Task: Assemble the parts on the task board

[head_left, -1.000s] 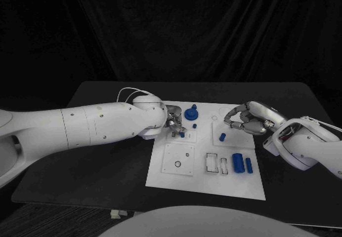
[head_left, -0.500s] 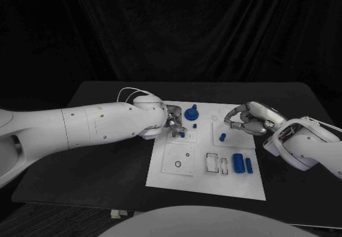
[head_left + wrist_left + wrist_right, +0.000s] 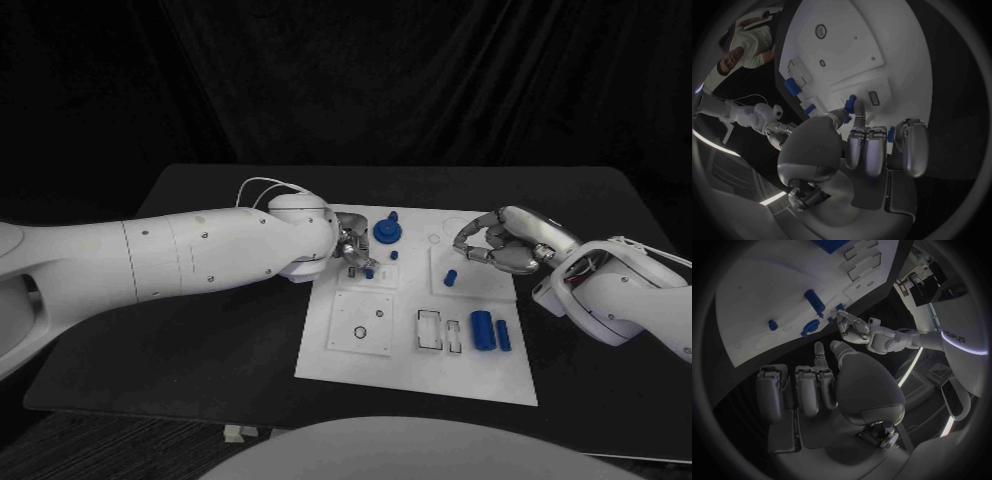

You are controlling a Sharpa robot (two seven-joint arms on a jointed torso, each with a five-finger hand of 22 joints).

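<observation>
The white task board [image 3: 411,355] lies in the middle of the black table. My left hand [image 3: 353,253] hovers over the board's far left square plate and pinches a small blue part [image 3: 850,104] between thumb and fingertip, close to the board [image 3: 861,45]. My right hand [image 3: 498,243] hangs over the board's far right edge with its fingers [image 3: 809,387] curled in and nothing in them. A big blue knob [image 3: 387,230] stands at the far middle, a small blue peg [image 3: 394,255] just in front of it. A blue piece [image 3: 450,278] lies below the right hand.
Two blue cylinders [image 3: 482,330] [image 3: 503,334] lie side by side at the board's near right, next to rectangular slots [image 3: 430,330]. A square plate with holes [image 3: 364,322] sits at the near left. Bare black table [image 3: 216,340] surrounds the board.
</observation>
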